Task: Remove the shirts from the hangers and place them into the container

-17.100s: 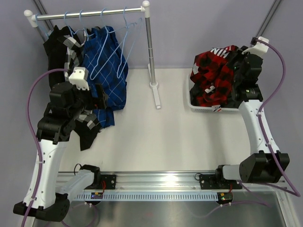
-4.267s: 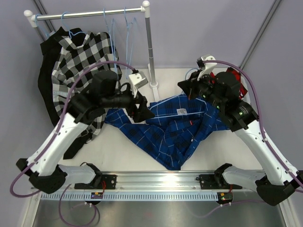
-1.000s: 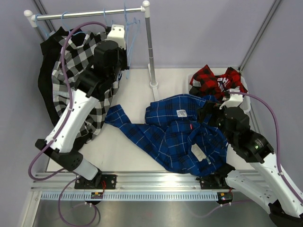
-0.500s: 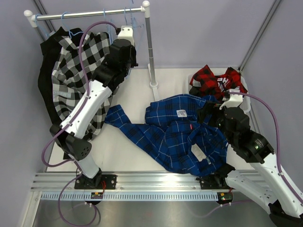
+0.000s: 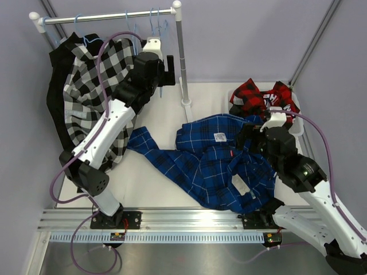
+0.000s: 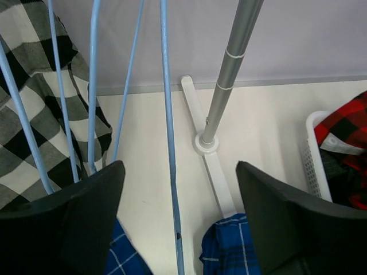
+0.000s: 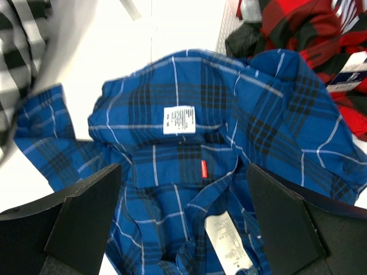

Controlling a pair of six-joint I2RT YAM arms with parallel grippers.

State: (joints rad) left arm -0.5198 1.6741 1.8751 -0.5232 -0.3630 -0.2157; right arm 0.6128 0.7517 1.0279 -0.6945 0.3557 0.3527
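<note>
Left gripper open beside white-and-metal clothes rail, thin light-blue wire hanger between jaws. Right gripper open over blue white-checked shirt, right of rail.

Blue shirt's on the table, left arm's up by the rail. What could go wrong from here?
1. An empty hanger seems to hang between the fingers of the open left gripper; pulling away sideways could snag it.
2. The blue shirt sprawls wide under the open right gripper; one pinch may leave sleeves trailing outside the container.
3. The red plaid shirt already heaps over its rim, so overflow seems possible.
</note>
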